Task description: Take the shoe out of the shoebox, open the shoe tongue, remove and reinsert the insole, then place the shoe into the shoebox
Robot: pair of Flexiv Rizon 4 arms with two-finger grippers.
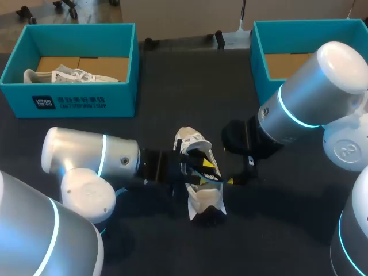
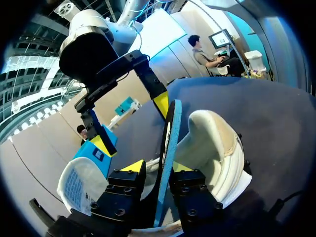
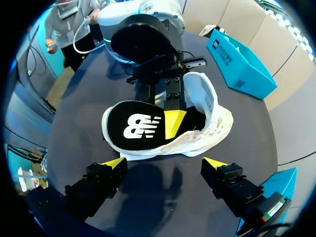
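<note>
A white shoe (image 1: 204, 199) lies on the dark table between my two arms; it also shows as the shoe (image 2: 217, 148) and the shoe (image 3: 213, 129). Its black insole (image 3: 136, 126) sticks out of the opening, seen edge-on as the insole (image 2: 167, 143). My left gripper (image 1: 204, 167) reaches into the shoe from the left. The thin insole stands between its fingers with a gap on one side, so the left gripper (image 2: 157, 167) is open. My right gripper (image 3: 165, 163) hangs wide open just short of the shoe, holding nothing. It shows ahead in the left wrist view as the right gripper (image 2: 131, 123).
A teal shoebox (image 1: 86, 103) at the back left holds another white shoe (image 1: 69, 75). A second teal shoebox (image 1: 260, 63) stands at the back right, partly behind my right arm. Bare tabletop (image 1: 172, 92) lies between the boxes.
</note>
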